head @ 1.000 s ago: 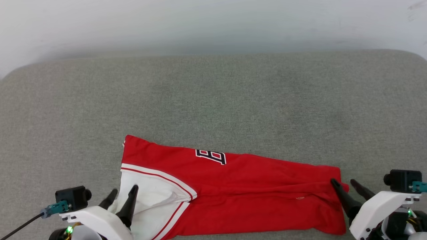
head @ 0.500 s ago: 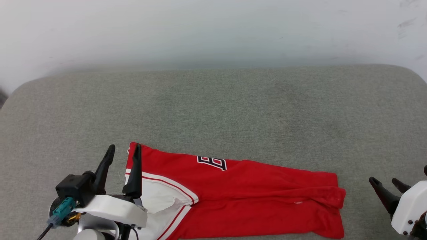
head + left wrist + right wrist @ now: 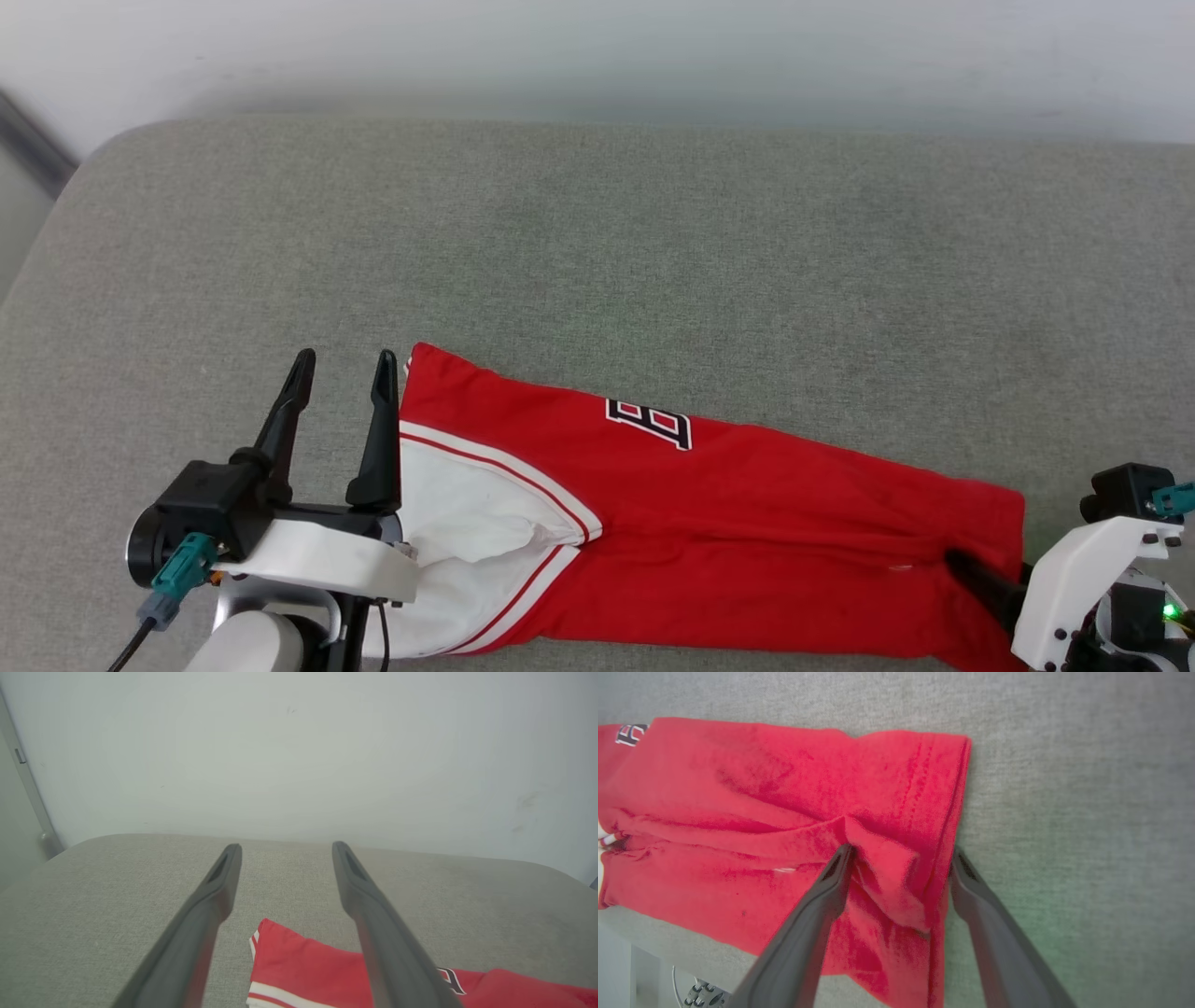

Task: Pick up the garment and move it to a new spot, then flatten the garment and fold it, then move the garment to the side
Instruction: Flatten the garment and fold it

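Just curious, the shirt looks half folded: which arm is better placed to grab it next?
Likely right: the right gripper holds open fingers astride a fold at the hem end of the garment; the left gripper is open, raised beside the sleeve end.

A grey woven padded surface [image 3: 653, 243] with rounded corners spreads across the head view. Behind it, at 12 o'clock, rises a pale wall [image 3: 597, 47]. At 10 o'clock a dark grey strip [image 3: 33, 140] runs diagonally past the surface's corner
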Robot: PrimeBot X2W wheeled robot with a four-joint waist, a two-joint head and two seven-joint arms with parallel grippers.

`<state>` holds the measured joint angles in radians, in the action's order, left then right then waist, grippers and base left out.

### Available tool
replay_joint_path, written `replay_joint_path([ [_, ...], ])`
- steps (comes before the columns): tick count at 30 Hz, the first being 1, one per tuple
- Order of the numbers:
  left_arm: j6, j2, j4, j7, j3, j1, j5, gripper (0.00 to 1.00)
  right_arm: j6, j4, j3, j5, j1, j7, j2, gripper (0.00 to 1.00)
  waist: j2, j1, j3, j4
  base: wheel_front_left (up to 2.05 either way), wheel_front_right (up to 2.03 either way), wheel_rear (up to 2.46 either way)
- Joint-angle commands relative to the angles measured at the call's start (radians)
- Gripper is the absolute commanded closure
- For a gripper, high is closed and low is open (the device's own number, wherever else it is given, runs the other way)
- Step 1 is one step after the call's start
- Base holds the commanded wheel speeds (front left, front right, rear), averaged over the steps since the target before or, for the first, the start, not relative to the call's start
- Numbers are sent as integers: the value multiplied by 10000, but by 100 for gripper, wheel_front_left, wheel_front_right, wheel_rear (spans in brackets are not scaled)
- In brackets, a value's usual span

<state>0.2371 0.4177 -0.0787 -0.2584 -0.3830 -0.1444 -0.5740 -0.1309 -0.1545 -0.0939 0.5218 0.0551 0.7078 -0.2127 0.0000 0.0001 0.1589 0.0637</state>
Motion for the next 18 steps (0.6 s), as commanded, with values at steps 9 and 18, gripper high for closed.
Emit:
replay_joint_path([
  [9, -2, 58, 59, 90, -194, -53, 159, 0, 4, -1105, 830, 555, 268, 283, -19, 100, 0, -1, -59, 76, 0, 0, 0],
  [18, 85, 207, 19, 285, -353, 173, 239, 0, 6, -749, 746, 580, 922, -125, -740, 100, 0, -1, -601, -273, 0, 0, 0],
])
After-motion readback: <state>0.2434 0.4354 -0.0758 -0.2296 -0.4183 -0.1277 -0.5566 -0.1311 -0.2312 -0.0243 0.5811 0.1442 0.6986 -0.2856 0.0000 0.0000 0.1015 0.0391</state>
